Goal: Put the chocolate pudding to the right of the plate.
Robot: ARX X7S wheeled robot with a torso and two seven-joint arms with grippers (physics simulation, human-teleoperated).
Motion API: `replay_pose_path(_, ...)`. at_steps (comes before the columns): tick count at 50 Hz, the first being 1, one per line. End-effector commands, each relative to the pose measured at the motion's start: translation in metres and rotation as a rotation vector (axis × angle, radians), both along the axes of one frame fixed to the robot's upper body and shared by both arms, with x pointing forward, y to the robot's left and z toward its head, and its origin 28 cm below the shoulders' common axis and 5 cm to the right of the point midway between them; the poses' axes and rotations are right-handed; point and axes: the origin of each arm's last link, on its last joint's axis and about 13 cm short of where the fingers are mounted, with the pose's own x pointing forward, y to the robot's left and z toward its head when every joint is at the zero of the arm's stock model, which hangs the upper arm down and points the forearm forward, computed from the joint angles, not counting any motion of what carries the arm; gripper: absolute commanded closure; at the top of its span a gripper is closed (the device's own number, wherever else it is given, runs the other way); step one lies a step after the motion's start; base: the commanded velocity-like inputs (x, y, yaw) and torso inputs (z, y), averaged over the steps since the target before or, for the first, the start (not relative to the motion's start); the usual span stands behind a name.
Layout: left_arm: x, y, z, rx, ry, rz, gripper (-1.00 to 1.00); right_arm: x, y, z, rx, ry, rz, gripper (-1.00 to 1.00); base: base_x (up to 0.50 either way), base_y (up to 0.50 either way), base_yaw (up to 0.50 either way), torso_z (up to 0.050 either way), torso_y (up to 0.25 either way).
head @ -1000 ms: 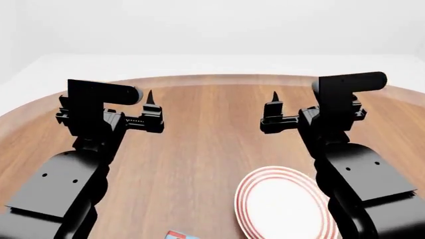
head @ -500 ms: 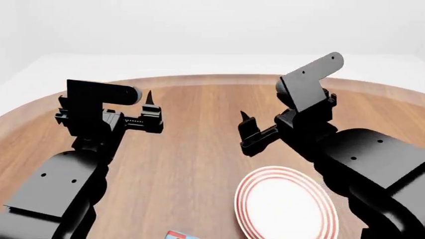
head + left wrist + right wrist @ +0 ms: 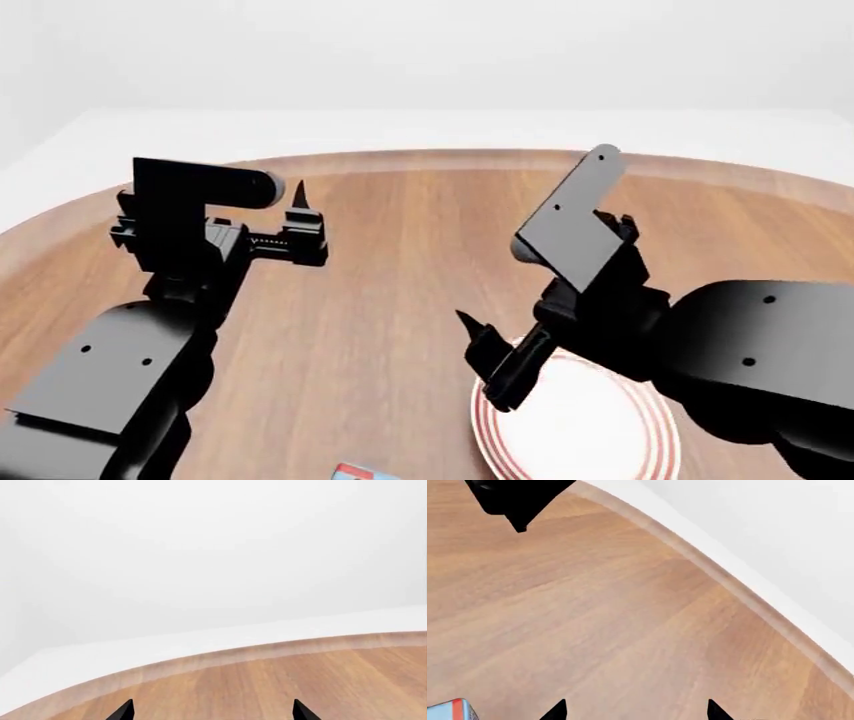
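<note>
Only a blue and red corner of the chocolate pudding [image 3: 360, 472] shows at the near edge of the head view; the same corner appears in the right wrist view [image 3: 450, 711]. The plate [image 3: 587, 415], white with red rings, lies near right on the table, partly under my right arm. My right gripper [image 3: 483, 358] hangs open, tilted down over the plate's left rim, with bare wood between its tips [image 3: 636, 712]. The pudding lies apart from it, nearer and to the left. My left gripper [image 3: 302, 205] stays open and empty over the far left of the table [image 3: 211, 712].
The round wooden table [image 3: 400, 250] has a raised rim [image 3: 267, 647] and white floor beyond it. My left gripper shows as a black shape [image 3: 520, 500] in the right wrist view. Both black arms fill the near corners of the head view.
My right arm has swung down, nearer and leftward, from level over the far table to a tilt above the plate's left rim. The left arm has not moved.
</note>
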Motion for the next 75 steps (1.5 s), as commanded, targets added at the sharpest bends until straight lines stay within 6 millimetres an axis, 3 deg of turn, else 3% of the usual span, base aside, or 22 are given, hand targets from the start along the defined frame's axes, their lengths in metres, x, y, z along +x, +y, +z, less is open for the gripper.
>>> replay_pose_path(1,0.000,0.000,0.001,-0.001,0.000,-0.002,-1.00,-0.015,-0.003,-0.002,-0.052,0.069,0.098,-1.00,0.00,0.00,0.00,0.000,0.000)
replay_pose_path(10,0.000,0.000,0.002,0.003,0.000,0.002,-1.00,-0.023,-0.001,0.000,-0.017,0.161,0.106,-1.00,0.00,0.00,0.00,0.000,0.000)
replay_pose_path(14,0.001,0.000,0.002,0.006,0.002,0.003,-1.00,-0.037,0.002,0.006,0.014,0.175,0.149,-1.00,0.00,0.00,0.00,0.000,0.000)
replay_pose_path(15,0.001,0.000,0.000,0.002,0.005,0.003,-1.00,-0.038,0.007,-0.001,-0.003,0.173,0.121,-1.00,0.00,0.00,0.00,0.000,0.000)
replay_pose_path(33,0.001,0.001,0.002,0.004,0.003,0.004,-1.00,-0.048,0.011,0.002,0.019,0.202,0.155,-1.00,0.00,0.00,0.00,0.000,0.000)
replay_pose_path(39,0.001,0.001,0.002,0.003,0.002,0.002,-1.00,-0.057,0.016,-0.004,0.013,0.226,0.199,-1.00,0.00,0.00,0.00,0.000,0.000)
replay_pose_path(75,0.001,0.001,0.002,0.000,0.003,0.001,-1.00,-0.055,0.029,-0.052,-0.123,0.411,0.241,-1.00,0.00,0.00,0.00,0.000,0.000)
